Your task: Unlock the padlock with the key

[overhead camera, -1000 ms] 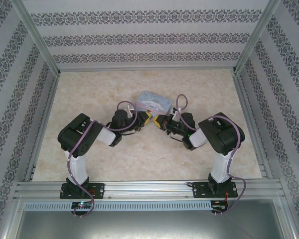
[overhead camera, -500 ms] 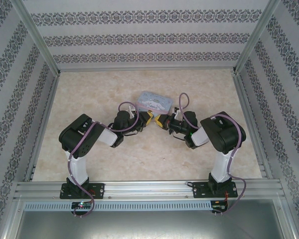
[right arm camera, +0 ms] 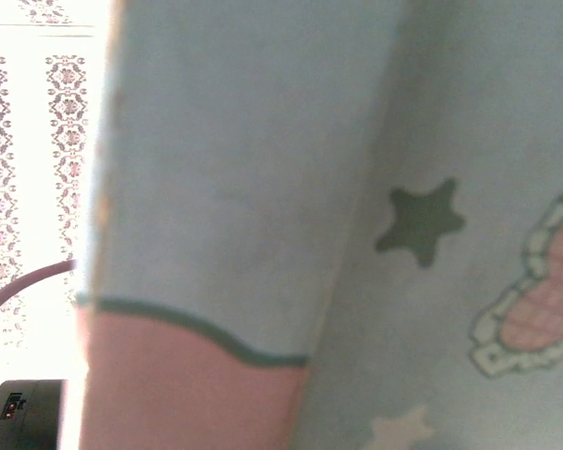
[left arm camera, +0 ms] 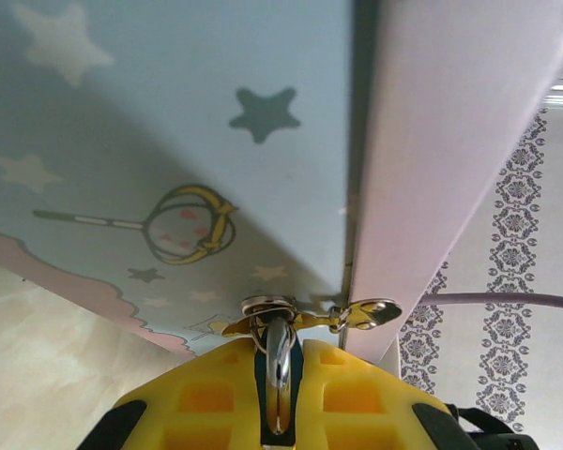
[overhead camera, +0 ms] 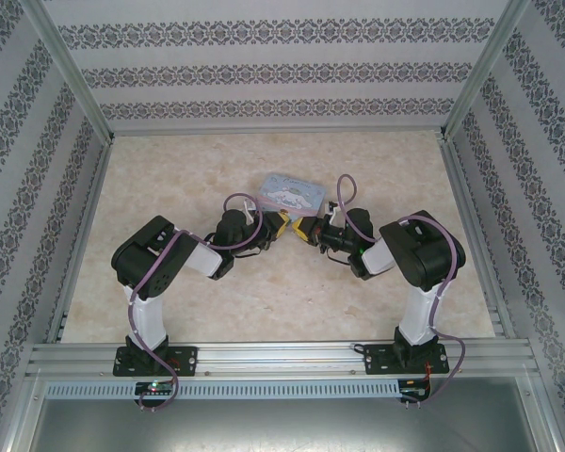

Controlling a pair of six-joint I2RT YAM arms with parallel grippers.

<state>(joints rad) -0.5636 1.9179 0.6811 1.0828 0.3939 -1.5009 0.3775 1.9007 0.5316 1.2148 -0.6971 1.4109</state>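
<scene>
Left gripper (left arm camera: 280,361): clenched. Its yellow ribbed-plastic fingers (left arm camera: 206,394) pinch a thin silvery loop (left arm camera: 280,375). In the left wrist view the loop's long axis runs 6–12, with the top end pointing at 12 toward the tin box (left arm camera: 169,112). Cannot tell whether the loop is the padlock's shackle or a plain ring, and I can't make out a blue body.

At the loop's top is a small round shiny cap (left arm camera: 267,303) on a flat brass-coloured strip (left arm camera: 230,326) lying 9–3. At the strip's 3 o'clock end is a polished oval eyelet (left arm camera: 375,311). This hardware sits close against the tin's lower edge; can't confirm contact. The tin is smooth, pale blue with printed stars and a pink scalloped band.

Top view: the left gripper and right gripper (overhead camera: 306,229) face each other nearly tip to tip, just at 6 of the tin, mid-desk (overhead camera: 169,169). The desk surface is beige and marbled. Cannot tell whether the right gripper is open or clenched. Right wrist view: the tin wall is close and blurred, with a dark star print.
</scene>
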